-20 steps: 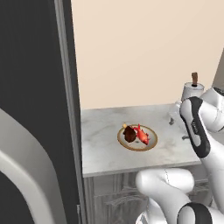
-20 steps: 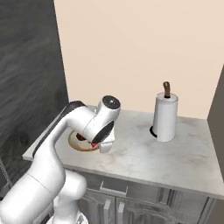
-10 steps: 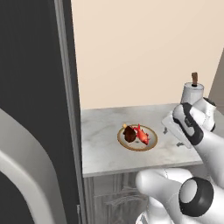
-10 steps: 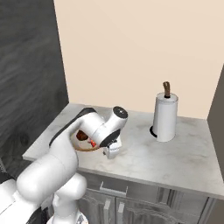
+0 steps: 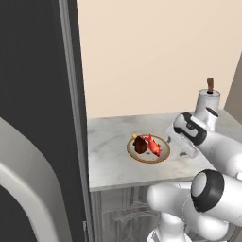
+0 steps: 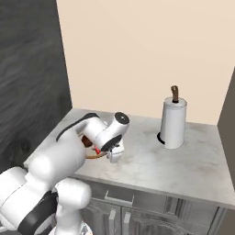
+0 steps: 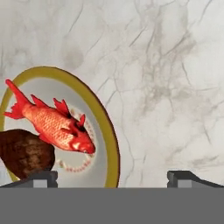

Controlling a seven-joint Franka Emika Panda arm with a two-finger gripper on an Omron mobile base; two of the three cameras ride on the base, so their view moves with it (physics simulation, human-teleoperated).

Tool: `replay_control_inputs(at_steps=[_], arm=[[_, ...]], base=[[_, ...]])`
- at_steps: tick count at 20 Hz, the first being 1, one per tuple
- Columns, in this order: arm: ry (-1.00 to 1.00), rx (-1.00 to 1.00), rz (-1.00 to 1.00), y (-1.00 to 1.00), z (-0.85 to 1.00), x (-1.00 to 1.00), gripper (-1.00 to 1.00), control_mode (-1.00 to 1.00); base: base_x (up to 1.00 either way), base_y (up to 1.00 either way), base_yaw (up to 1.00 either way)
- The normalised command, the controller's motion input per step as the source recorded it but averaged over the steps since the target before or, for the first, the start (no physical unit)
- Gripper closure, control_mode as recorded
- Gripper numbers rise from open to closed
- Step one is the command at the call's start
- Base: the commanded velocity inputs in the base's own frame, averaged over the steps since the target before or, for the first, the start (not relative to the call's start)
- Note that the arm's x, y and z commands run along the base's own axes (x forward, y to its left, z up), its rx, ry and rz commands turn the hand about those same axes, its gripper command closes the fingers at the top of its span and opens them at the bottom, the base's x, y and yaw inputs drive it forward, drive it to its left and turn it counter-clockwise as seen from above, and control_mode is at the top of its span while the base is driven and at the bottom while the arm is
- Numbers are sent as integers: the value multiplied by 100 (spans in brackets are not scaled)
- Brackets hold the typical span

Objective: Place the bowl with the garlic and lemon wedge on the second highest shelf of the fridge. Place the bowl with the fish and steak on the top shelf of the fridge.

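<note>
The bowl [image 5: 149, 150] is sitting on the marble bench [image 5: 113, 156], holding the fish [image 7: 54, 124] and the steak [image 7: 24, 153] side by side, touching. The fingers [image 7: 113, 177] are hanging spread apart and empty just over the bowl's rim. A paper towel roll [image 6: 173, 123] is standing well apart. The fridge [image 5: 33, 118] is standing beside the bench.
</note>
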Motion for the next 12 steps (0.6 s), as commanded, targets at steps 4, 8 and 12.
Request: replay_control_inputs(at_steps=[4, 8, 12], arm=[[0, 0, 0, 0, -45, 21, -100, -100], [0, 0, 0, 0, -35, 25, -100, -100], [0, 0, 0, 0, -27, 24, -100, -100]], base=[[0, 0, 0], [0, 0, 0], [0, 0, 0]])
